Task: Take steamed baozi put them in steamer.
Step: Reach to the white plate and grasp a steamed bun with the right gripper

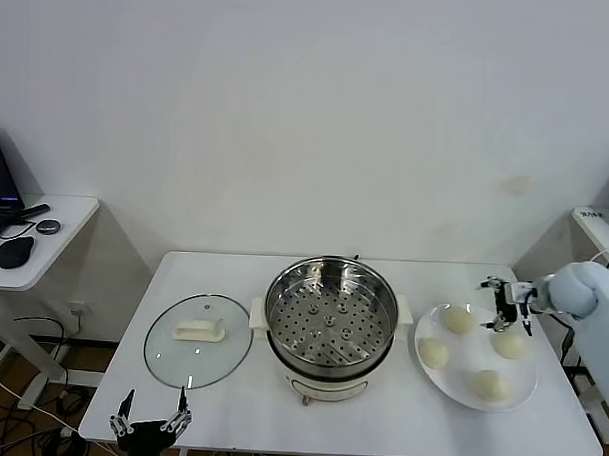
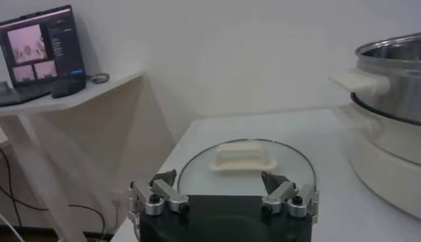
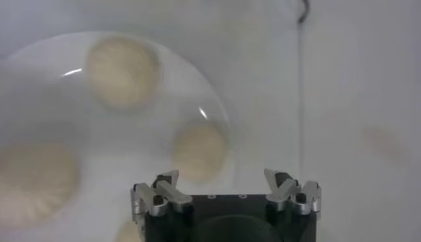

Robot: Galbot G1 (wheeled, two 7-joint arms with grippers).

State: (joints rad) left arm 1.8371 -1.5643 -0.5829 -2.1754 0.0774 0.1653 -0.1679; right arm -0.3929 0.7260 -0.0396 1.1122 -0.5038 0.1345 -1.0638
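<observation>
- Four steamed baozi sit on a flat white plate at the right end of the white surface. They are spaced apart in a loose ring, none touching another, which leaves room for fingers to close around one at a time.
- The right gripper hovers above the far part of the plate, between the two far buns, with its fingers apart and holding nothing. From the right wrist view it looks down at a slant on the buns, so this is likely the approach for a first pick.
- The steamer stands in the middle of the surface, just left of the plate. Its perforated tray is bare and no bun is inside yet.
- The glass lid lies flat on the surface to the left of the steamer, its white handle up, so the pot's mouth is open and unblocked.
- The steamer's raised rim and its white side handle lie between plate and tray; a carried bun probably must be lifted over them.
- The left gripper waits at the near left edge of the surface, near the lid, fingers apart and empty.
- A side table with a laptop stands far left, well apart.
</observation>
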